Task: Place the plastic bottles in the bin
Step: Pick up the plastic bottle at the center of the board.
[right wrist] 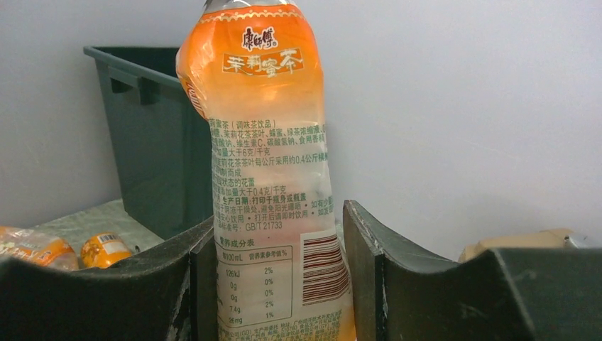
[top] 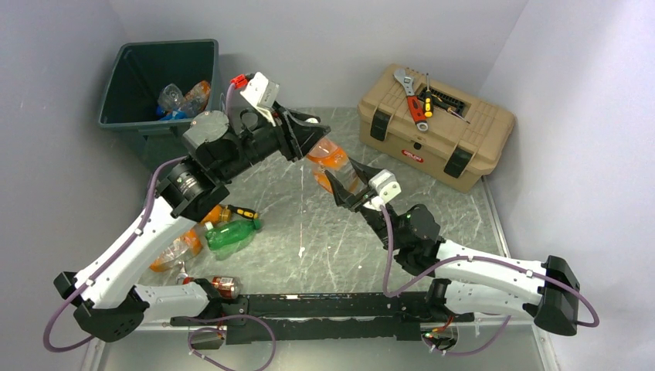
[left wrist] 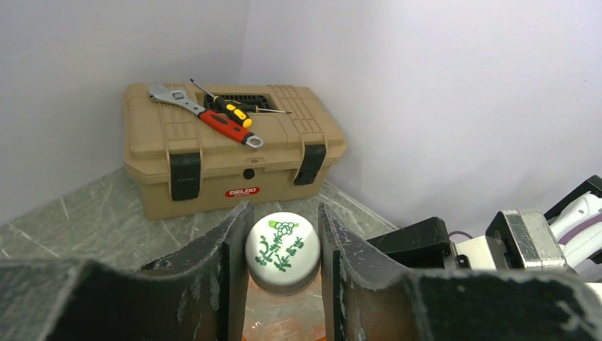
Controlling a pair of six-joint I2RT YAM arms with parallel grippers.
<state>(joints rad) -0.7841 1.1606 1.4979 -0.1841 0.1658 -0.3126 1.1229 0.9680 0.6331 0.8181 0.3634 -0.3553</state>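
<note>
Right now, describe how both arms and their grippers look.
Both arms have white shells with black joints: left arm, right arm. A mauve cable loops along each. The left gripper and right gripper carry scuffed black wedge-shaped fingers; a red connector sits on the left wrist.

Top camera looks down from behind; wrist cameras sit close behind their fingers (left wrist: 213, 277), facing opposite ways, sharing one orange bottle (right wrist: 270, 177).

bin (top: 123, 77) far left — bottles (top: 184, 98) inside | toolbox (top: 456, 127) far right — wrench (top: 409, 97) on top
</note>
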